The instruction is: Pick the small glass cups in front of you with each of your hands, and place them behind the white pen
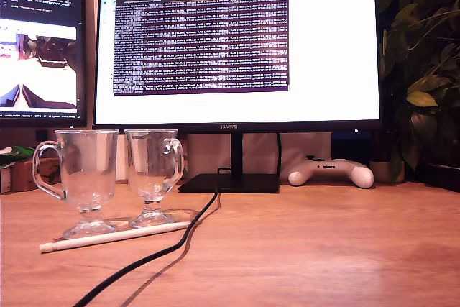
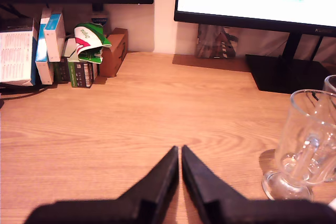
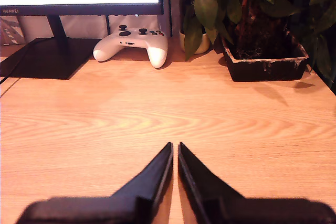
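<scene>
Two clear glass cups stand side by side on the wooden desk at the exterior view's left, one [image 1: 85, 177] with its handle outward, the other [image 1: 153, 170] beside it. The white pen [image 1: 115, 236] lies just in front of their feet, on the camera side. In the first wrist view one cup [image 2: 307, 145] stands off to the side of my first gripper [image 2: 180, 150], which is shut with nothing in it. The rim of the other cup [image 2: 331, 85] peeks in behind the first. My second gripper [image 3: 175, 146] is shut over bare wood, with no cup in its view. Neither gripper shows in the exterior view.
A black cable [image 1: 180, 239] runs from the monitor stand [image 1: 230, 181] past the cups toward the front edge. A white game controller [image 3: 131, 43] lies by the stand, near a potted plant [image 3: 262, 61]. Boxes and packets [image 2: 47, 45] line the wall under another monitor.
</scene>
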Action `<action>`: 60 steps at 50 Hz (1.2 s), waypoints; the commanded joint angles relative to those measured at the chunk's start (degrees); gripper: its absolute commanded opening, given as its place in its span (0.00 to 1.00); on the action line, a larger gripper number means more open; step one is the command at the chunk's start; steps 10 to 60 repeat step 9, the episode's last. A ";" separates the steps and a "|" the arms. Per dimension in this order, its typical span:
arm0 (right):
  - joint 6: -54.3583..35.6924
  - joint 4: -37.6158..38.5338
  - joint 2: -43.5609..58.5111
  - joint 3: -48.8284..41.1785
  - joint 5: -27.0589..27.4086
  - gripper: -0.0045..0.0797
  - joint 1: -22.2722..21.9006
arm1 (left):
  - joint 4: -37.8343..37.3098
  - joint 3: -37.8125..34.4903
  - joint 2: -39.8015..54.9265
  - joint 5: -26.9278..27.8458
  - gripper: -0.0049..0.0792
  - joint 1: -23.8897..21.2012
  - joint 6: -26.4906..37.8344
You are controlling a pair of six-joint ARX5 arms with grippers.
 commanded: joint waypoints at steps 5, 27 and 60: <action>0.11 0.55 -0.02 -1.44 -0.02 0.04 -0.02 | -1.09 -1.75 -0.48 0.07 0.04 -0.02 -0.17; 0.11 0.55 -0.02 -1.44 -0.02 0.04 -0.02 | -1.09 -1.75 -0.48 0.07 0.04 -0.02 -0.17; 0.11 0.55 -0.02 -1.44 -0.02 0.04 -0.02 | -1.09 -1.75 -0.48 0.07 0.04 -0.02 -0.17</action>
